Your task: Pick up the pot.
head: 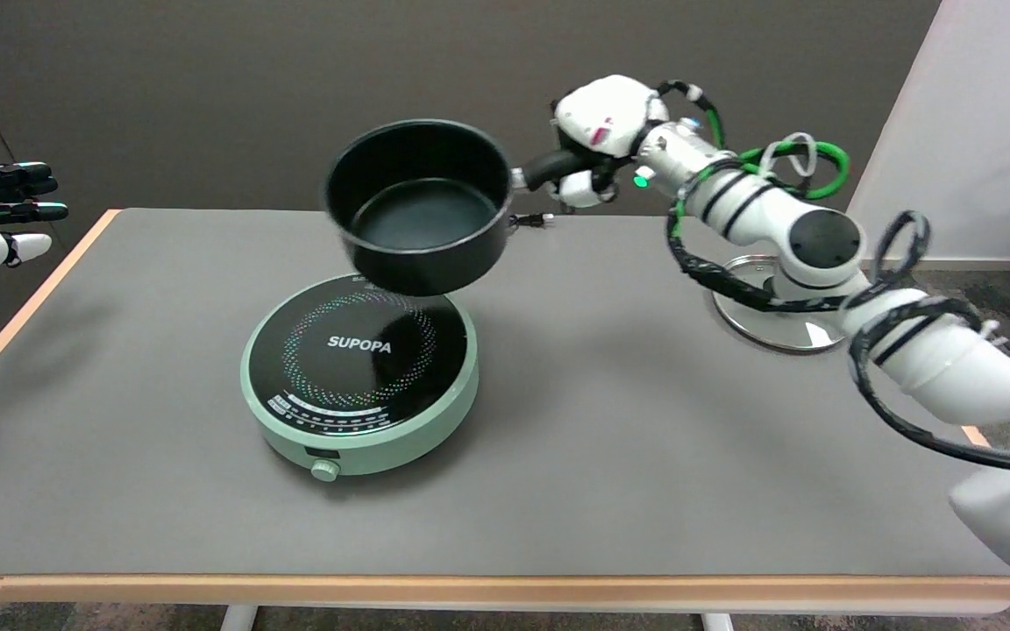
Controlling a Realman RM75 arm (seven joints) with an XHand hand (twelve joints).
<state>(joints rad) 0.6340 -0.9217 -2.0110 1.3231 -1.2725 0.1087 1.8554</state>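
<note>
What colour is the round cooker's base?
Pale mint green, with a black top; the cooker shows best in the head view.

The brand name "SUPOPA" stands in white capitals at the centre of the round green cooker's (359, 372) black glass top, ringed by coloured dots; small white markings along its 6 o'clock edge are too fine to read.

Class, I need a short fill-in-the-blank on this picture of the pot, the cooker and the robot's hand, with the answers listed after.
1. The right hand grips the black pot by its ____.
2. The pot hangs in the air above the green ____, touching nothing below.
3. The word printed on the cooker top is ____.
4. The metal lid lies on the ____.

Answers: handle; cooker; SUPOPA; table
</note>
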